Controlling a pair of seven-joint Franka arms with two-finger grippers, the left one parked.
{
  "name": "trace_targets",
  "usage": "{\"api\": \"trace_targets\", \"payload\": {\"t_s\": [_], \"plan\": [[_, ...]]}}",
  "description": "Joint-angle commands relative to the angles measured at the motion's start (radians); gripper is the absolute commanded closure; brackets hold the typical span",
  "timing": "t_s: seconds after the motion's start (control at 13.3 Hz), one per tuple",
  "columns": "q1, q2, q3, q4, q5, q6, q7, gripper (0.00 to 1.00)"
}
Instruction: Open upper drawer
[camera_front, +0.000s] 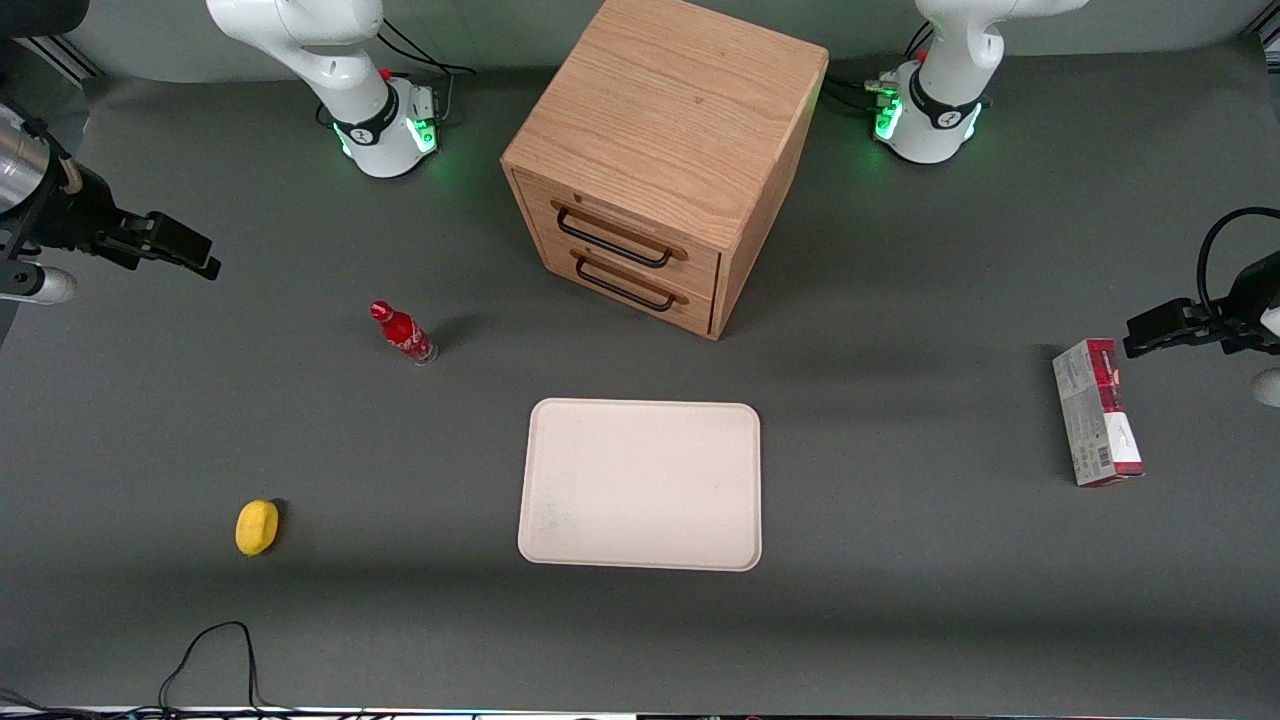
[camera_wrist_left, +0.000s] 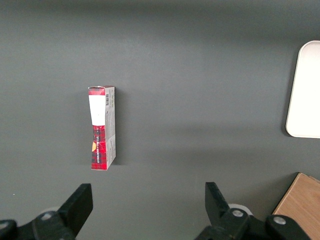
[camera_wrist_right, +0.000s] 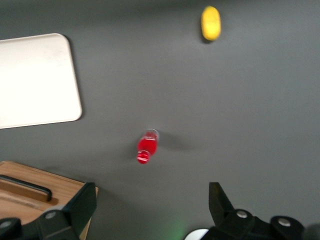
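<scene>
Two closed drawers front oak cabinet (camera_front: 665, 150) at mat's (camera_front: 900, 600) 12 o'clock; upper drawer (camera_front: 625, 232) shut. Gripper (camera_front: 160, 243), fingers spread wide, empty, hovers at 9 o'clock above table. Tray (camera_front: 641, 484) central.

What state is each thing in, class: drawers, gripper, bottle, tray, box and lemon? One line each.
upper drawer: shut, handle untouched.
lower drawer: shut.
gripper: open, empty, high above the table, toward the working arm's end.
bottle: upright, capped.
tray: flat, empty.
box: lying down, closed.
lemon: whole, resting on the table.
</scene>
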Motion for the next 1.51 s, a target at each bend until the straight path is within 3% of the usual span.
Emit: {"api": "trace_targets", "payload": {"t_s": [0.0,0.38,0.68,0.75,1.05,1.43], "plan": [[0.013,0.076,0.091,0.113,0.019,-0.046,0.030,0.00],[0.013,0.116,0.339,0.162,0.016,-0.041,0.011,0.00],[0.013,0.248,0.506,0.252,0.020,-0.047,-0.399,0.00],[0.013,0.283,0.543,0.254,0.032,-0.047,-0.420,0.00],[0.015,0.378,0.587,0.246,0.261,-0.039,-0.428,0.00],[0.033,0.432,0.623,0.147,0.246,0.021,-0.490,0.00]]}}
